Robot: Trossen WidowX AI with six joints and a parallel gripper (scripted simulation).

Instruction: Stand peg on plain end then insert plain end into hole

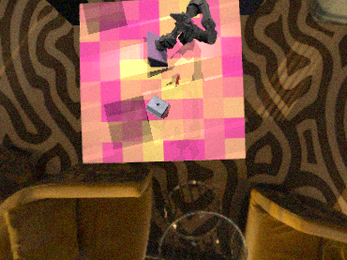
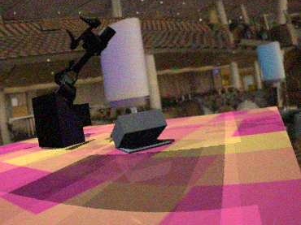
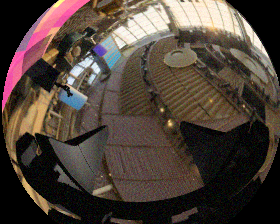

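A small red peg (image 1: 177, 80) shows beyond the panel, towards the arm. It is too small and blurred to tell whether it stands or lies, and its white band cannot be made out. The grey sloped panel block (image 1: 155, 108) (image 2: 140, 124) has a small dark hole in its face in the top view. My gripper (image 2: 75, 23) (image 3: 144, 127) is open and empty, raised high above the table and away from the peg, its fingers turned upward. The peg is not clear in the exterior view and is not in the wrist view.
A tall dark box (image 1: 158, 61) (image 2: 58, 120) stands between the panel and the table's back edge, close to the arm (image 1: 209, 33) (image 2: 81, 62). The patterned table (image 1: 232, 137) (image 2: 260, 147) carries broad shadows. Chairs stand beyond its front edge.
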